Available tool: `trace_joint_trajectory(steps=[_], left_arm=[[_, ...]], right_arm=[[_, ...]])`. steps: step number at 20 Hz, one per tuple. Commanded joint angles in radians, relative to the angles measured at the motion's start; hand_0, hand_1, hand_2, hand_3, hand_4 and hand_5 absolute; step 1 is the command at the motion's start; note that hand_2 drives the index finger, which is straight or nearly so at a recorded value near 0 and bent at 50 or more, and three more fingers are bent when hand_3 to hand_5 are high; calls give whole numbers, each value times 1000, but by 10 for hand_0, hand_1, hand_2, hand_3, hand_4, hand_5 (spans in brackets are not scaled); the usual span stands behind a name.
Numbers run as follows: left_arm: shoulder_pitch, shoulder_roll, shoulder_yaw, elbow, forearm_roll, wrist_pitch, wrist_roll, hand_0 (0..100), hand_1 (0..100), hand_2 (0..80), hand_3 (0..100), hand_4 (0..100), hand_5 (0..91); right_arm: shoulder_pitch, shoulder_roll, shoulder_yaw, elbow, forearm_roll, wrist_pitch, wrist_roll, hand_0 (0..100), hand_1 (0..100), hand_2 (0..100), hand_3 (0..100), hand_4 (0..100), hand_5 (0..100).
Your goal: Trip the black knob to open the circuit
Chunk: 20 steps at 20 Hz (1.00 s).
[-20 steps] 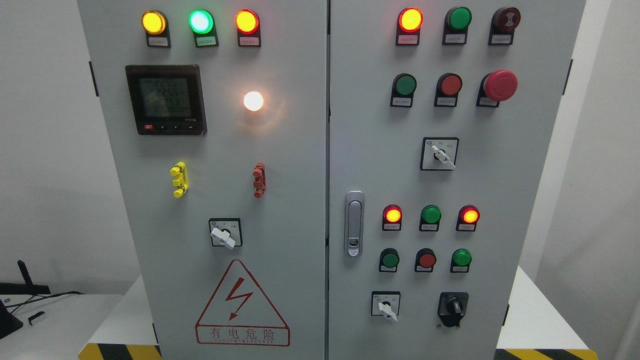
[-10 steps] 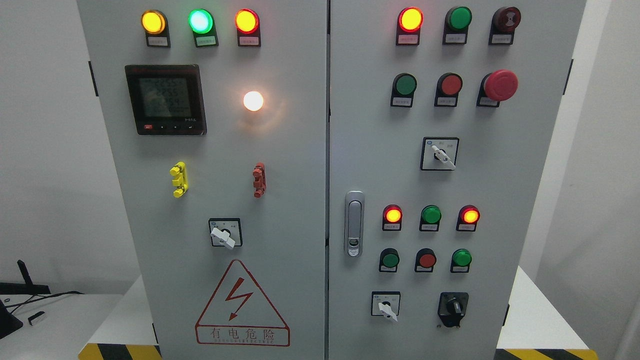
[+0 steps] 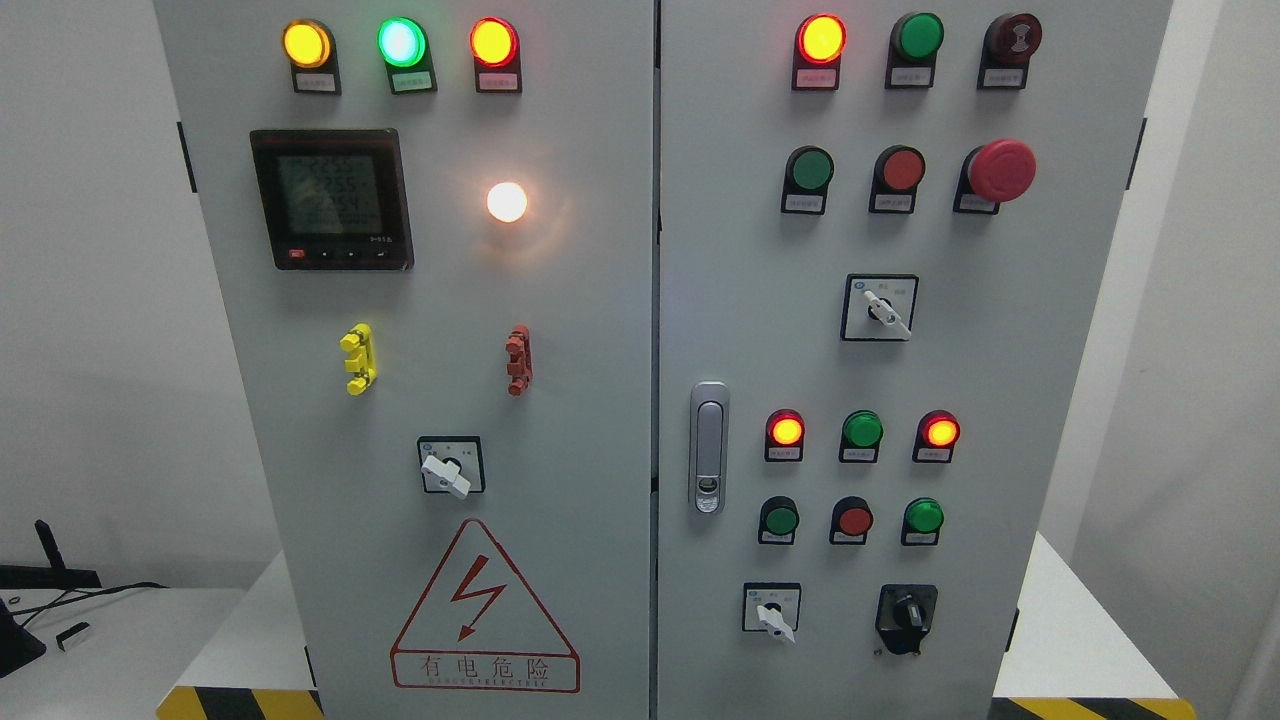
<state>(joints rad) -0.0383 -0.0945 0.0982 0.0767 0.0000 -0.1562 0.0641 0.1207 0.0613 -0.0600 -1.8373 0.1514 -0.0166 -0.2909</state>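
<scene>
A grey electrical cabinet point(image 3: 560, 300) with two doors fills the head view. The black knob point(image 3: 906, 612) sits on the right door at about 5 o'clock from the picture's centre, near the bottom edge, on a black base. Just beside it at 9 o'clock is a small selector switch point(image 3: 771, 610) with a white lever. Directly above, at 12 o'clock from the knob, runs a row of three push buttons point(image 3: 853, 520), green, red and green, and above those three indicator lamps point(image 3: 862, 430), the outer two glowing red-orange. A silver door latch point(image 3: 708, 447) stands upright at the right door's left edge. A red mushroom stop button point(image 3: 1000, 170) sits at 2 o'clock on the panel.

On the left door, a digital meter point(image 3: 331, 198) shows at 10 o'clock, a lit white lamp point(image 3: 507, 202) to its right, and a red triangular warning sign point(image 3: 485, 608) at 7 o'clock. The cabinet stands on a white bench point(image 3: 1070, 640) with yellow-black hazard striping.

Neither hand nor arm appears in view, so their state cannot be told.
</scene>
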Motion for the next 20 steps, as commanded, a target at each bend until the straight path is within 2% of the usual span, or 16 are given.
trace_joint_trajectory(steps=[1, 5, 8, 20], left_arm=[[0, 1, 0, 0, 5, 0, 0, 120, 389, 0, 0, 0, 0], [0, 1, 0, 0, 5, 0, 0, 120, 389, 0, 0, 0, 0], [0, -1, 0, 0, 5, 0, 0, 120, 389, 0, 0, 0, 0], [0, -1, 0, 0, 5, 0, 0, 120, 389, 0, 0, 0, 0]], right_arm=[[-93, 3, 9, 65, -3, 33, -1, 446, 740, 319, 758, 860, 994], [-113, 5, 25, 75, -3, 47, 3, 473, 771, 317, 757, 861, 995], [-134, 5, 29, 76, -4, 102, 4, 440, 800, 322, 758, 866, 996], [-194, 17, 39, 127, -10, 102, 6, 426, 802, 338, 766, 877, 998]])
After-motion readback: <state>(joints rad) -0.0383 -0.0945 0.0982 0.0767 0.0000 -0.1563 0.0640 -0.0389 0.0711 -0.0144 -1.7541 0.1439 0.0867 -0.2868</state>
